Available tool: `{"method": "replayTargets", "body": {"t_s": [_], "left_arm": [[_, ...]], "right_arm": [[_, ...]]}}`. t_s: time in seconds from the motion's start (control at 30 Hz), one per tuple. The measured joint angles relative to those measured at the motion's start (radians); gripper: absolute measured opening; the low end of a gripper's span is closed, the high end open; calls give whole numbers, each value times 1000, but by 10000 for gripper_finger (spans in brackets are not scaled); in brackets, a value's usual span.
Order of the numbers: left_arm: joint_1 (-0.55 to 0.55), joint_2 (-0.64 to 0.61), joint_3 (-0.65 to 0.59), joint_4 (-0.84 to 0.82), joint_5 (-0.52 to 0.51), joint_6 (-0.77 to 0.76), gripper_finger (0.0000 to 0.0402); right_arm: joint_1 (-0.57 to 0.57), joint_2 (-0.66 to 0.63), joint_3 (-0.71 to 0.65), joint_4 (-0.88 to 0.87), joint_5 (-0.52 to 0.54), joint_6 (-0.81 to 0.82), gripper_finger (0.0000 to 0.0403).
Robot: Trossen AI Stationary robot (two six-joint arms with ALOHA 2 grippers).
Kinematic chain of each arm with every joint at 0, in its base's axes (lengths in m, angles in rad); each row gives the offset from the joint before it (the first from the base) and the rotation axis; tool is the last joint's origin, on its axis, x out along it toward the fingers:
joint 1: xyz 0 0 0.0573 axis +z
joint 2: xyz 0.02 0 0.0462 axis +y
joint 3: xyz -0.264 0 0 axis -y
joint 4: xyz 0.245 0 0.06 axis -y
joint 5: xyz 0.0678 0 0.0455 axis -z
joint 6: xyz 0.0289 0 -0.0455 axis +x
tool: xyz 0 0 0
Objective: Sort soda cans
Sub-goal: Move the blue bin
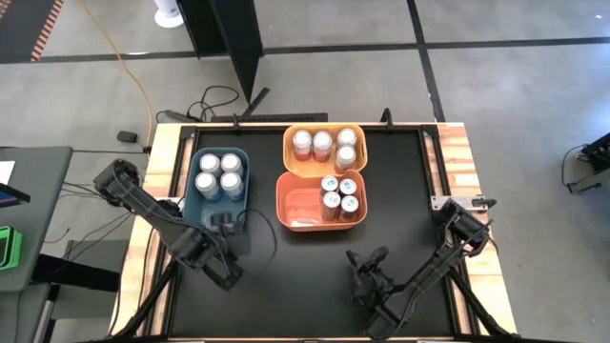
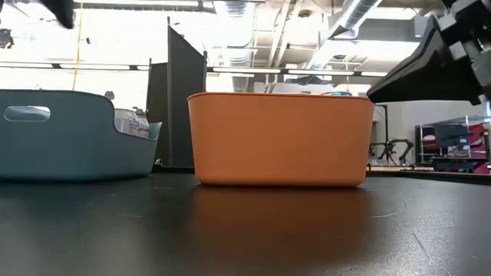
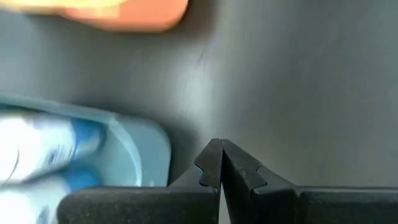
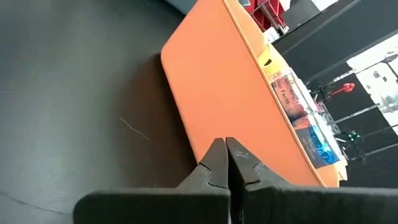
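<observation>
cans: all in bins, none loose on the table (image 1: 315,257)
blue bin (image 1: 203,210): four silver-topped cans (image 1: 219,174), left side of table
yellow bin (image 1: 357,152): four cans (image 1: 323,145), far centre
orange bin (image 1: 300,205): four blue-label cans (image 1: 340,195) at its right end, touching yellow bin's near side
left gripper (image 1: 227,227): fingers pressed together, empty, at blue bin's near edge
right gripper (image 1: 365,262): fingers pressed together, empty, over bare table near orange bin
</observation>
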Motion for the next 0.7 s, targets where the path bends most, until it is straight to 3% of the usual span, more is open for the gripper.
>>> {"method": "replayTargets", "body": {"t_s": [0.13,0.27,0.6,0.7], "left_arm": [[0,0,-2,-166,123,-56,0],[-12,1,-29,-228,189,-76,17],[-23,1,-119,-238,124,-64,184],[-21,0,-159,-239,104,-51,215]], "right_arm": [[1,0,4,1,3,0,4],[0,0,4,2,3,0,4],[0,0,4,4,4,0,4],[0,0,4,4,5,0,4]]}}
